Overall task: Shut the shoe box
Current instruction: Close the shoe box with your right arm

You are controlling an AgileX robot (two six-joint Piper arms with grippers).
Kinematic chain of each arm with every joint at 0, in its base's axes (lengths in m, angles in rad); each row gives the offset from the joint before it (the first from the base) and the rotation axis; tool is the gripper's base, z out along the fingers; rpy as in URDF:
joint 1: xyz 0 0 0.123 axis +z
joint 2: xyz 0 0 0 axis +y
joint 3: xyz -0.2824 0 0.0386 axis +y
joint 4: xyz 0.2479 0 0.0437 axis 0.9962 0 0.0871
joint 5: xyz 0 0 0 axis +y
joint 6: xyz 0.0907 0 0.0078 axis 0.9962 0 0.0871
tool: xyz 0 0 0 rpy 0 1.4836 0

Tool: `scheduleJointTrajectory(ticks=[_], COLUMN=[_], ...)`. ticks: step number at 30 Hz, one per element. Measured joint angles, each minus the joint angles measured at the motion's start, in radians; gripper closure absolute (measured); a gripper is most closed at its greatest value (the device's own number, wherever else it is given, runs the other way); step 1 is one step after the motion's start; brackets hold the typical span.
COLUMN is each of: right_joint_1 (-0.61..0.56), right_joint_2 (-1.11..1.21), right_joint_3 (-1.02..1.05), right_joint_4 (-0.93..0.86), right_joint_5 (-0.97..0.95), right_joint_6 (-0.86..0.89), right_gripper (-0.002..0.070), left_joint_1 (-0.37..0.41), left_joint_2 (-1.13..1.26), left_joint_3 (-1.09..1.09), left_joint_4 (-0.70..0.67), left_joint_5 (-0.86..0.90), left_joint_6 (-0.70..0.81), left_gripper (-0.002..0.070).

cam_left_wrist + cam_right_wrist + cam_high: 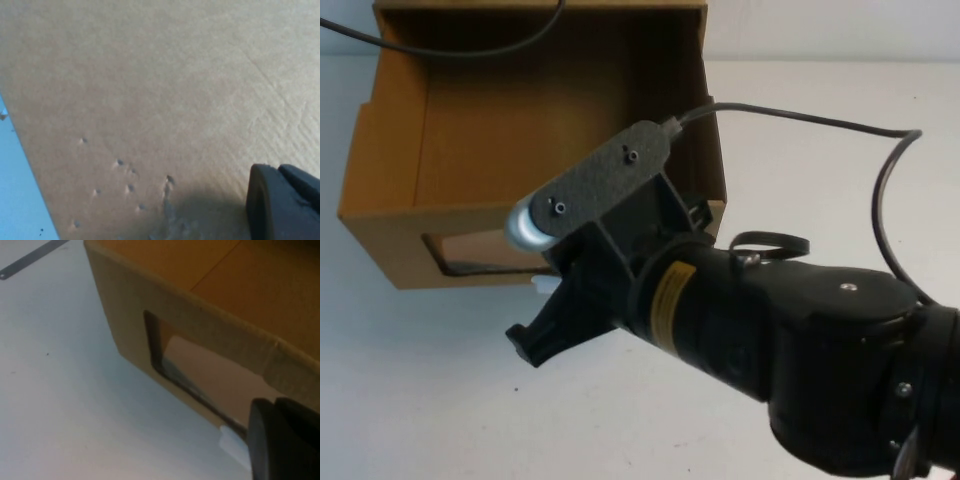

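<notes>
- The shoe box (470, 150) is sitting at the far left of the table (440, 400), its drawer pulled out toward you and open at the top, with the clear window (470, 255) in the front panel facing you.
- Your left gripper (285, 205) is not appearing in the high view; its wrist camera is showing it right up against a plain cardboard face. Whether it is open or closed, and whether it is touching the card, cannot be told.
- The white pull tab (232, 445) is showing at the bottom edge of the front panel, below the window, just beside your right gripper.
- To do this step well, you are probably best pressing flat on the front panel, near its middle, and pushing straight back so the drawer slides in without skewing.
- Your right gripper (555, 320) is hanging low at the front panel, in front of the window. Its opening cannot be judged; it seems to be holding nothing, and contact with the box is unclear.
- The right arm's cable (880, 190) is looping over the table on the right.
</notes>
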Motion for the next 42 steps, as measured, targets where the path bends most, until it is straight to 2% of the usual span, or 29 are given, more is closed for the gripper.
scheduleJointTrajectory(ticks=[3,9,24,42], right_joint_1=[0.0,-0.009,-0.152,-0.297], right_joint_2=[0.035,0.094,0.137,0.349], right_joint_3=[-0.027,-0.076,-0.133,-0.418], right_joint_4=[-0.116,-0.168,-0.122,-0.118], right_joint_5=[0.014,0.034,-0.093,-0.21], right_joint_6=[0.108,0.155,0.159,0.159], right_gripper=[0.0687,0.0687,0.0687,0.0687], left_joint_1=[0.0,0.0,0.0,0.0], left_joint_2=[0.0,0.0,0.0,0.0], left_joint_3=[0.0,0.0,0.0,0.0], left_joint_4=[0.0,0.0,-0.002,-0.004], left_joint_5=[0.0,0.0,0.0,-0.002], left_joint_6=[0.0,0.0,0.0,0.0], left_gripper=[0.0677,0.0677,0.0677,0.0677])
